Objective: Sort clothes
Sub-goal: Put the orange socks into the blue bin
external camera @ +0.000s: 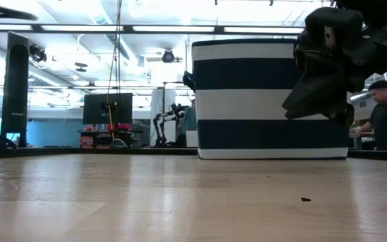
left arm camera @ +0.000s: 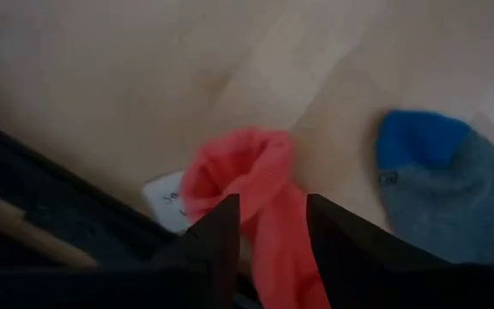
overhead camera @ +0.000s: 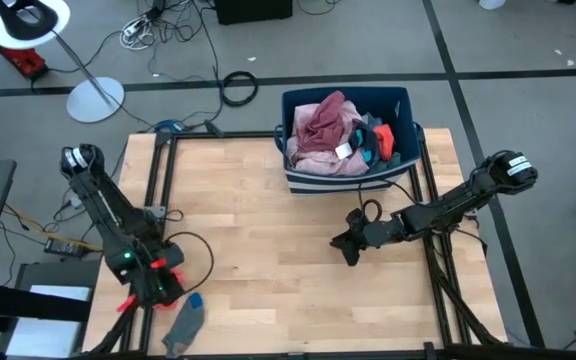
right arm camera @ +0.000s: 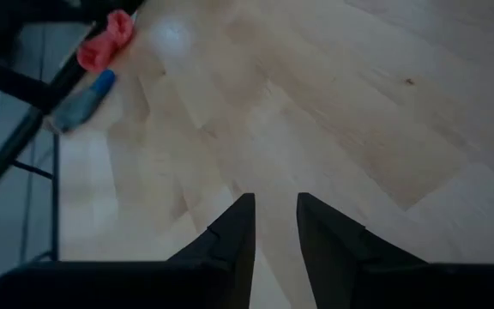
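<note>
Red sock (left arm camera: pixel 256 184) lying loose at table edge (overhead camera: pixel 98 330)

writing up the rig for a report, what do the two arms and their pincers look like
Both arms are dark, near-black jointed links with black cables looping alongside. The left arm has a small green light and red-orange accents near its wrist. The right arm carries a white marking on its base joint. Each pincer, left pincer and right pincer, has two flat dark tapering fingers.

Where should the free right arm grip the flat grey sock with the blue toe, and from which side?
Judging by its pose, pinch the grey sock with the blue toe mid-body from straight above: it lies flat on the wooden table, offering no raised edge.
</note>
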